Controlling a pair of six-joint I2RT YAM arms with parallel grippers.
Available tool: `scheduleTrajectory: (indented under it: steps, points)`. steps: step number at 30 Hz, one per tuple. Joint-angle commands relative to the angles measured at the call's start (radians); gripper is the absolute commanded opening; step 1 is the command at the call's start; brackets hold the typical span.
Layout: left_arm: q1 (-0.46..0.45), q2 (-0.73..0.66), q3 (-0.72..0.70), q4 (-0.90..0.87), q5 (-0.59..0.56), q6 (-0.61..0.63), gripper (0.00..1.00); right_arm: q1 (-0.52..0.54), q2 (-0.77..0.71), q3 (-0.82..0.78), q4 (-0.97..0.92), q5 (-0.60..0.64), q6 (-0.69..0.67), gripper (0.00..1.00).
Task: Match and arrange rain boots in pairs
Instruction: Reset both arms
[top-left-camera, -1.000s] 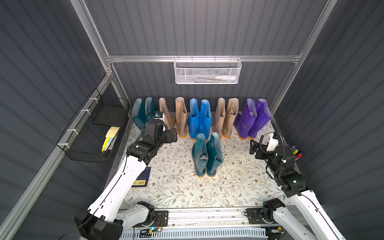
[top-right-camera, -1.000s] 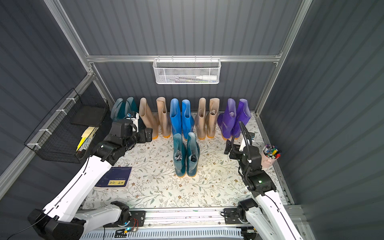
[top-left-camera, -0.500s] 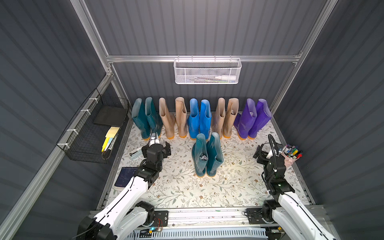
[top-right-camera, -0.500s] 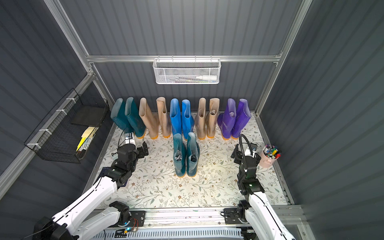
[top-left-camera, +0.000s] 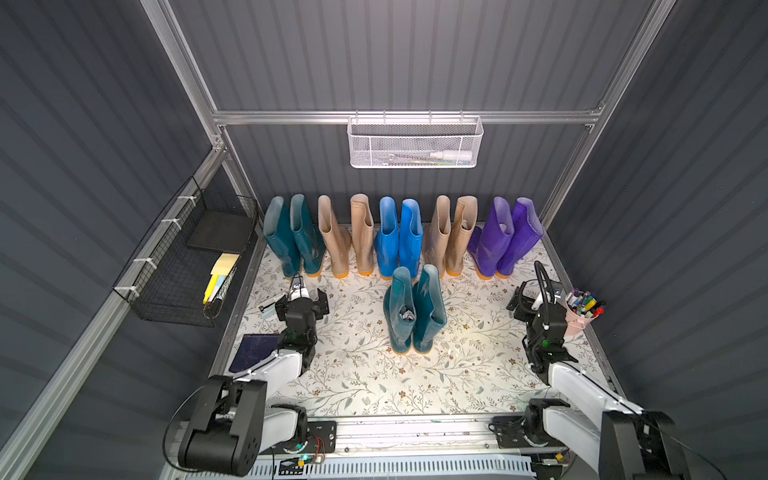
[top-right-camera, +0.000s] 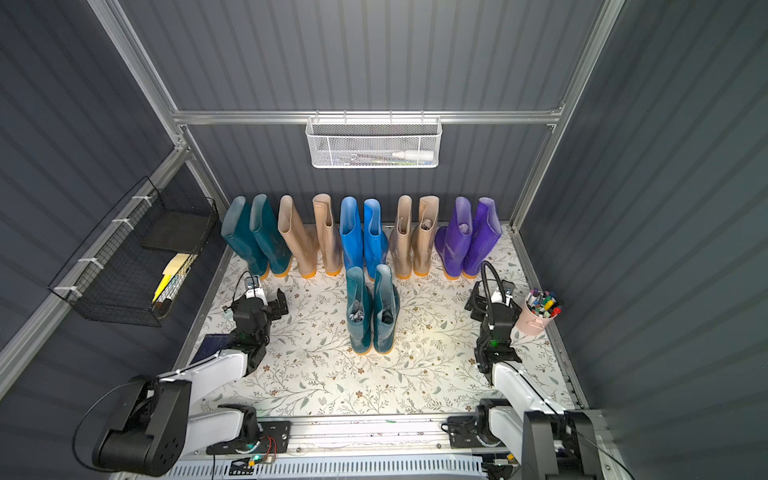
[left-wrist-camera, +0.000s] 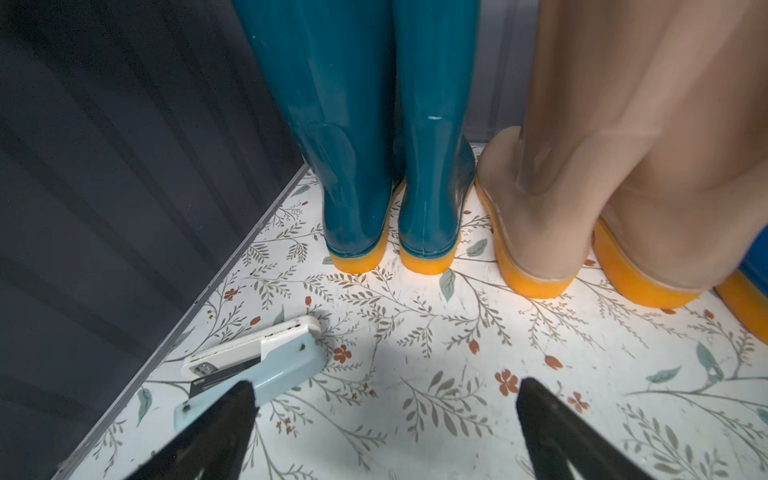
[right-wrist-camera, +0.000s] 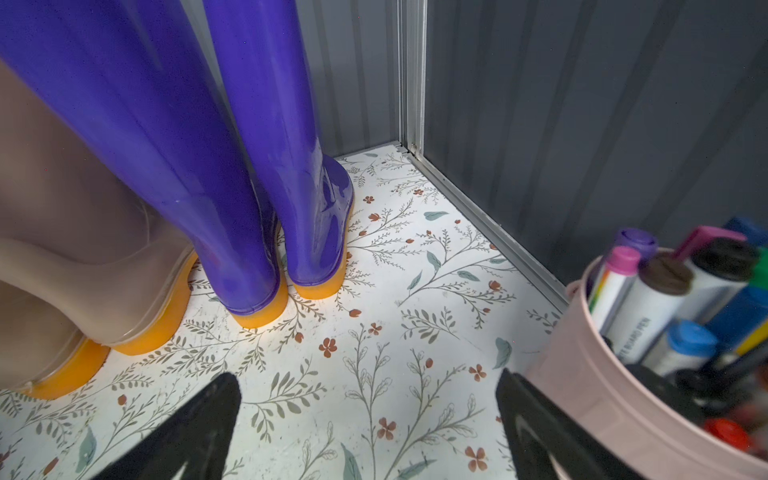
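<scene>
Ten rain boots stand upright in a row along the back wall: a dark teal pair (top-left-camera: 293, 239), a beige pair (top-left-camera: 347, 237), a bright blue pair (top-left-camera: 397, 239), another beige pair (top-left-camera: 451, 235) and a purple pair (top-left-camera: 505, 239). A second teal pair (top-left-camera: 413, 311) stands in front of the blue one. My left gripper (top-left-camera: 302, 301) hangs open and empty low over the floral floor, short of the back teal pair (left-wrist-camera: 390, 166). My right gripper (top-left-camera: 534, 297) is open and empty too, facing the purple pair (right-wrist-camera: 232, 187).
A light blue stapler (left-wrist-camera: 257, 361) lies by the left finger. A pink cup of markers (right-wrist-camera: 615, 395) stands close against the right gripper's outer finger. A dark notebook (top-left-camera: 255, 351) lies front left. A black wire basket (top-left-camera: 187, 266) and a white mesh basket (top-left-camera: 413, 143) hang on the walls.
Both arms have drawn back from the boot row and dropped low over the floor. The left gripper has left the back teal pair. Both jaws stayed open.
</scene>
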Motion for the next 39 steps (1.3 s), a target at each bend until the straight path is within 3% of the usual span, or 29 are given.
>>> scheduleTrajectory:
  steps: [1,8,20,25,29,39]
  points:
    - [0.045,0.075,-0.032,0.195,0.125,0.032,1.0,-0.023,0.073,-0.013,0.136,-0.042,0.019,0.99]
    - [0.085,0.234,-0.026,0.319,0.297,0.051,1.0,-0.045,0.217,0.013,0.228,-0.151,0.005,0.99]
    - [0.085,0.262,-0.039,0.372,0.274,0.054,1.0,-0.044,0.154,0.012,0.121,-0.112,0.025,0.99]
    - [0.085,0.365,-0.042,0.481,0.29,0.064,1.0,-0.045,0.195,0.087,0.048,-0.187,0.022,0.99]
    - [0.085,0.439,-0.075,0.624,0.355,0.087,1.0,-0.045,0.201,0.074,0.084,-0.164,0.043,0.99]
    - [0.085,0.409,0.008,0.419,0.344,0.086,1.0,-0.045,0.251,0.114,0.066,-0.217,0.017,0.99]
